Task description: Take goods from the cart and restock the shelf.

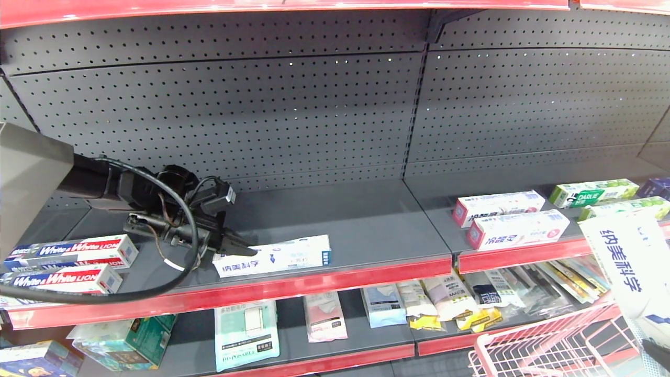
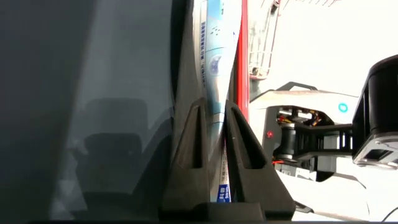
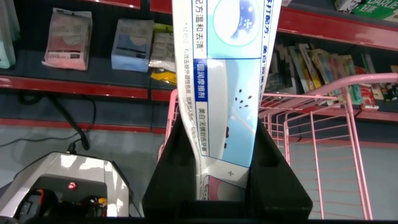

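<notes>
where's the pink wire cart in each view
head view: pink wire cart, lower right corner, below the red shelf edge.
left wrist view: cart just beyond the red shelf edge.
right wrist view: cart behind the white-and-blue box in the right gripper.
shared landmark: the red shelf edge.

left bay of the shelf (image 1: 356,220): flat box (image 1: 275,256) lies near the front edge, its left end between the fingers of the left gripper (image 1: 246,251). two boxes (image 1: 70,251) sit at the far left, one behind the other. right bay: a box pair (image 1: 518,229) near the front, one behind the other, three more boxes (image 1: 594,192) to their right. the right gripper (image 3: 227,143) holds the raised box (image 1: 625,262) above the cart (image 1: 549,345), in front of the right bay. packets (image 1: 324,315) line the shelf below.
</notes>
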Robot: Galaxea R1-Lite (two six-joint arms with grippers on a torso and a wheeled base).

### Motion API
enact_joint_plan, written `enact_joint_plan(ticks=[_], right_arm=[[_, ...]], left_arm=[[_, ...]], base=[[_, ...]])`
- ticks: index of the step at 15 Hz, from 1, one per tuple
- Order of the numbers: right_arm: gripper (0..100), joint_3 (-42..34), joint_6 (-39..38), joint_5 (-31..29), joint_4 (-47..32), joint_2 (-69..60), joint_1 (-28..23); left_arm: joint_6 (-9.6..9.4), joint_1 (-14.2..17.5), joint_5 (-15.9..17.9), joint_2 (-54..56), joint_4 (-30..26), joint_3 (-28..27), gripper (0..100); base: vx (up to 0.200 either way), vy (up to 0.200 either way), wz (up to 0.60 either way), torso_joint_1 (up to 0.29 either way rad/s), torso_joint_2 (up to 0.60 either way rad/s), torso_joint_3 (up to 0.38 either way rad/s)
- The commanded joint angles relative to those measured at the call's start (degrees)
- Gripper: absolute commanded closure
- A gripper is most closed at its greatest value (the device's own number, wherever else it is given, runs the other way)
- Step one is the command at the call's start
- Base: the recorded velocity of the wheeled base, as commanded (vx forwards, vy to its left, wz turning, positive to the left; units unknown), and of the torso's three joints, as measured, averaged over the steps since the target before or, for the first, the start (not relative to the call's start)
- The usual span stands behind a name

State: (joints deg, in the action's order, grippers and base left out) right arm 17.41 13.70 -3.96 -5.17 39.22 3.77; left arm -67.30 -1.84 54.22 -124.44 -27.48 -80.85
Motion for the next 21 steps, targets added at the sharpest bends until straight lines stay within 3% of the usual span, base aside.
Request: enact_joint_plan(ticks=[1,11,13,21], right_arm=[[100,0.08,0.01,0.01,-0.02,-0.02,0.01],[100,0.17,0.01,0.01,-0.02,-0.02,0.01],[100,0.17,0.01,0.01,-0.02,-0.02,-0.08],[100,0.17,0.01,-0.08,-0.02,0.07,0.01]], left_arm=[[-0.02,0.26,0.09,0.43,-0.21,-0.8,100],[-0.64,0.43,0.09,0.43,-0.21,0.87,100],[-1.6,0.52,0.09,0.25,-0.21,2.19,100],[-0.37,0.43,-0.61,0.16,-0.12,1.48,100]], base=[[0.0,0.0,0.0,0.0,0.0,0.0],[0.0,0.0,0.0,0.0,0.0,0.0],[0.0,0.0,0.0,0.0,0.0,0.0],[0.0,0.0,0.0,0.0,0.0,0.0]])
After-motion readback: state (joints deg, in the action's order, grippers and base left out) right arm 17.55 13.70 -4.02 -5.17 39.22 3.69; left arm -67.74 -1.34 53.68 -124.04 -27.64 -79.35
